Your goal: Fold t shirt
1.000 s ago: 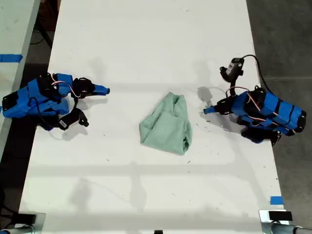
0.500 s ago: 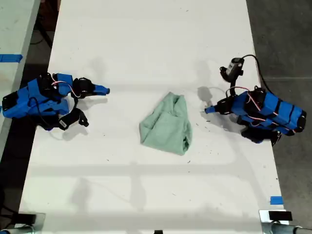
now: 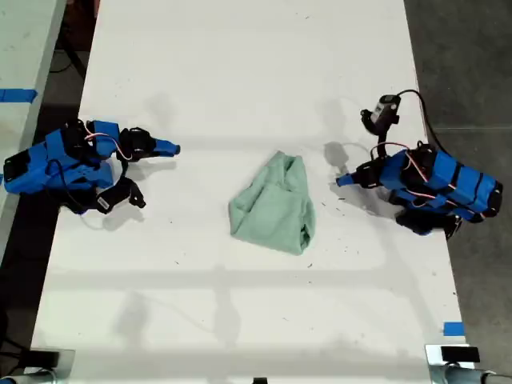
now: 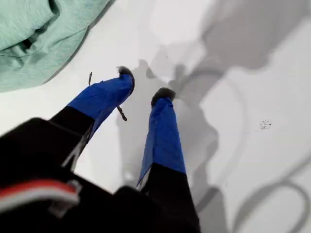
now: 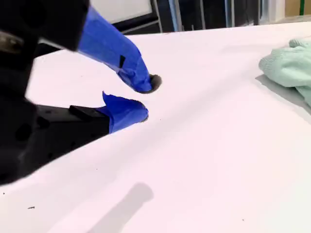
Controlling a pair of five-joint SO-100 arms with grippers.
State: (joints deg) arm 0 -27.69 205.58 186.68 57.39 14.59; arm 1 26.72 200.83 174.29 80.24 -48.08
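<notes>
While one t shirt (image 3: 274, 206), soft wrinkly mint-green fabric, lies bunched mid-tabletop (image 3: 240, 72), two blue arms flank it. My first hand (image 4: 143, 85), near its edge, empty, narrowly parted; my second hand (image 5: 145, 99), well apart, empty, slightly parted.

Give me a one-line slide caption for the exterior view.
Crumpled mint t shirt lies mid-table between two blue SO-100 arms, both grippers empty and clear of it.

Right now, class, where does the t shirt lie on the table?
In the exterior view the t shirt lies bunched near the middle of the white table, between the two blue arms and touching neither.
</notes>
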